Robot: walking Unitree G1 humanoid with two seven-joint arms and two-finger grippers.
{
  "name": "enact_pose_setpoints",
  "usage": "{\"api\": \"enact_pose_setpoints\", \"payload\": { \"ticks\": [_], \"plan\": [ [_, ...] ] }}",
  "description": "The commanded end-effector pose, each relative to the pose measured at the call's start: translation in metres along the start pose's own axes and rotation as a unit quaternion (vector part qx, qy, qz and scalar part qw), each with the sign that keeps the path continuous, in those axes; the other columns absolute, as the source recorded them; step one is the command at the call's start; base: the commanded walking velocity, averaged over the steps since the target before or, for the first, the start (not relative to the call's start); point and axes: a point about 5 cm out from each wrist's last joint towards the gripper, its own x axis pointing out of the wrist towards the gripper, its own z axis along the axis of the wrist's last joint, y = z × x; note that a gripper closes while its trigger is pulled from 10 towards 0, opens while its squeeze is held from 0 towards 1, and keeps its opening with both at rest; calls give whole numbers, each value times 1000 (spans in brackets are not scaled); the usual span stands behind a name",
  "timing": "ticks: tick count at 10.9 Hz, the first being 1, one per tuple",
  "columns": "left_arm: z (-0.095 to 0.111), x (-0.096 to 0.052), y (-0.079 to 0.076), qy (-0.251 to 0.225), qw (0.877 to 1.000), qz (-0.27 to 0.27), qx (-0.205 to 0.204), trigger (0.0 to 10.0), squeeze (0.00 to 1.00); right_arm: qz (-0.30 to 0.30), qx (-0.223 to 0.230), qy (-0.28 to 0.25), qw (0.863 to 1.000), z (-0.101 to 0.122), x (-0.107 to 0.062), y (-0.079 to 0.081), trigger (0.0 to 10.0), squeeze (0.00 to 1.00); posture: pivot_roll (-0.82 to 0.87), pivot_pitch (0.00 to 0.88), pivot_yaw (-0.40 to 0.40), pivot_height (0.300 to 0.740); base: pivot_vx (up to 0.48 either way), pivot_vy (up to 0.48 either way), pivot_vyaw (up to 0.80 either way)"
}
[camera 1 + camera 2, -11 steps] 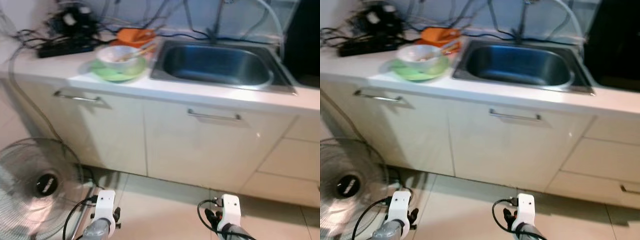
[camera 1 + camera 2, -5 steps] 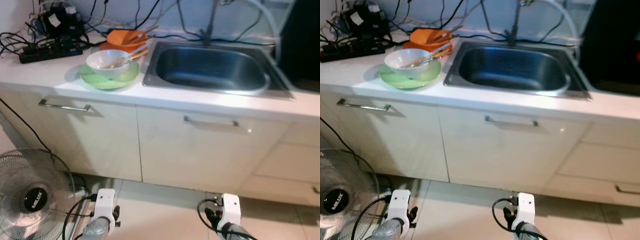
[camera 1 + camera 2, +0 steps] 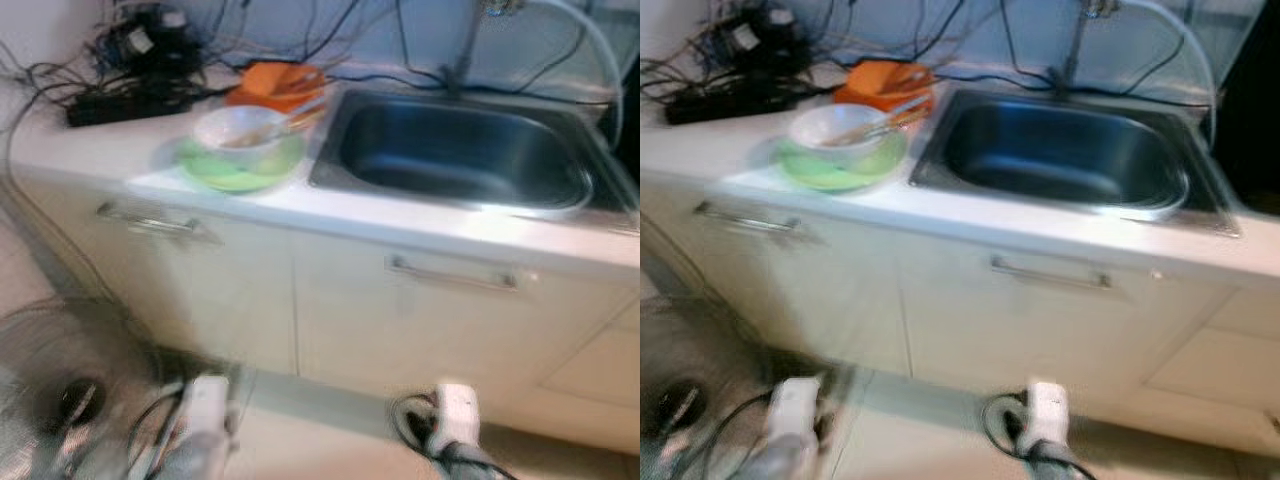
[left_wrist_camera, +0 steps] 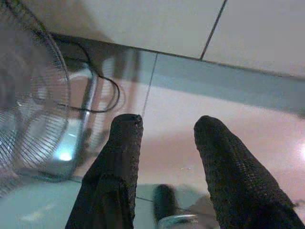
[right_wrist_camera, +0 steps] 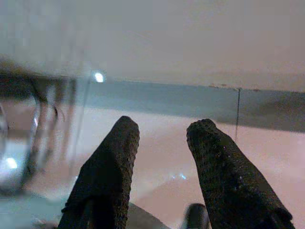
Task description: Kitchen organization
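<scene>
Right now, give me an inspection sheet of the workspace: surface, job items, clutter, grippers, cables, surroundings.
Surface: white counter with a steel sink set in it; sink looks empty.
Job items: white bowl holding chopsticks, sitting on a green plate; orange dish behind them.
Clutter: black power strip and adapters at the counter's back left.
Grippers: left gripper and right gripper both open, empty, hanging low over the floor.
Cables: tangle along the back wall behind counter and sink.
Surroundings: closed cabinet doors below, floor fan at left, tiled floor. Head views blurred.
</scene>
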Motion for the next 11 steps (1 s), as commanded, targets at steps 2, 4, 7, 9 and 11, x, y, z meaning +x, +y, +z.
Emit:
{"api": "enact_pose_setpoints", "payload": {
  "ticks": [2,4,7,9,11],
  "plan": [
    [10,2,-13,-16,1000,-15,-3,10000,0,-22,-1,10,1000,-6,-5,-14,10000,0,119,21,-7,740,390,0,0],
    [9,2,-13,-14,1000,-16,-2,10000,0,-21,-1,10,1000,-6,-5,-14,10000,0,119,21,-7,740,199,0,0],
    [9,1,-15,-17,1000,-22,-1,10000,0,-21,-4,10,1000,-7,-5,-14,10000,0,122,22,-4,740,0,0,0],
    [10,1,-15,-29,999,-28,18,10000,0,-88,-82,-24,993,1,-7,-22,10000,0,121,26,4,740,0,0,0],
    [25,1,-10,-75,996,-22,41,10000,0,-103,-102,-77,986,9,-9,-22,10000,0,133,29,0,740,0,0,0]
  ]
}}
